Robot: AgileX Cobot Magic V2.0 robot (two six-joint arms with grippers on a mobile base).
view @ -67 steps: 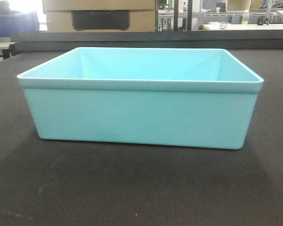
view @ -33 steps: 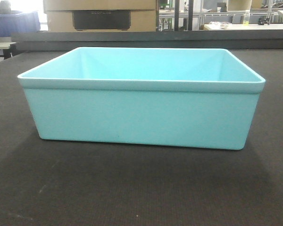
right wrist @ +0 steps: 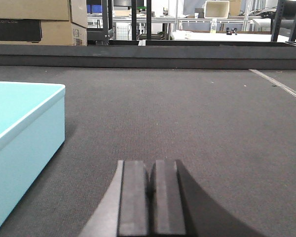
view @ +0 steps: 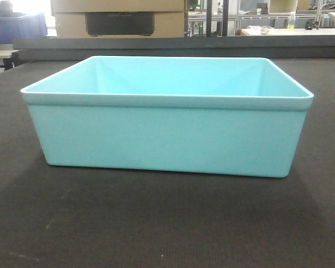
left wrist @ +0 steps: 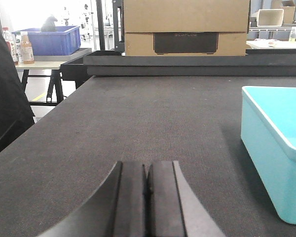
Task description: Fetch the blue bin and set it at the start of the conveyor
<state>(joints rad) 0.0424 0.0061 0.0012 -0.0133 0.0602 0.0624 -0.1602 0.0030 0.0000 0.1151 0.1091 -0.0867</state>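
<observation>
Blue bin [view: 166, 134], smooth aqua plastic, rectangular, tapered walls, thin rolled rim, sits upright on the belt [view: 156, 223]; belt is wide, flat, dark charcoal, finely textured; left hand [left wrist: 148, 190] closed, pads together, gripping nothing, bin to its right; right hand [right wrist: 152, 190] closed too, bin to its left; cardboard boxes [left wrist: 186, 27] and dark blue crate [left wrist: 52, 40] beyond the belt's far edge.

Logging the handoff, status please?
Left gripper and right gripper shut, empty. Blue bin upright on conveyor belt, between grippers. Nothing in the way.
</observation>
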